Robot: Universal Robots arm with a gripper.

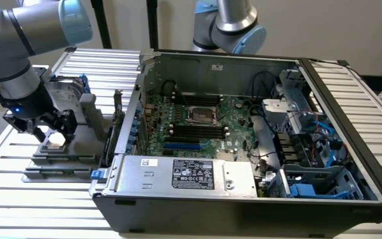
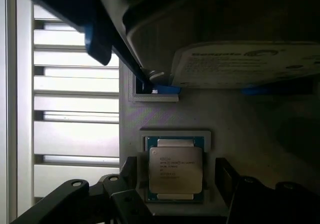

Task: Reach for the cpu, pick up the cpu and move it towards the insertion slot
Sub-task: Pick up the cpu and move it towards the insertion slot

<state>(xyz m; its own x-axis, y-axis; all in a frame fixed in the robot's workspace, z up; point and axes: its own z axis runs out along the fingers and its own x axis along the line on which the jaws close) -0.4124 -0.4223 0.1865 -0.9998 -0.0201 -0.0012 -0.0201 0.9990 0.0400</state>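
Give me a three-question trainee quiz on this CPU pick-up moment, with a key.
1. True or false: the cpu is already seated in the insertion slot.
2. Choose one. The gripper is: A) shut on the cpu; B) open, with a finger on each side of the cpu; C) shut and empty above the insertion slot.
3. Fill in: the cpu lies in a grey holder outside the computer case, on the exterior view's ____.

Key: 1 false, it lies in its holder outside the case; 2 B; 3 left.
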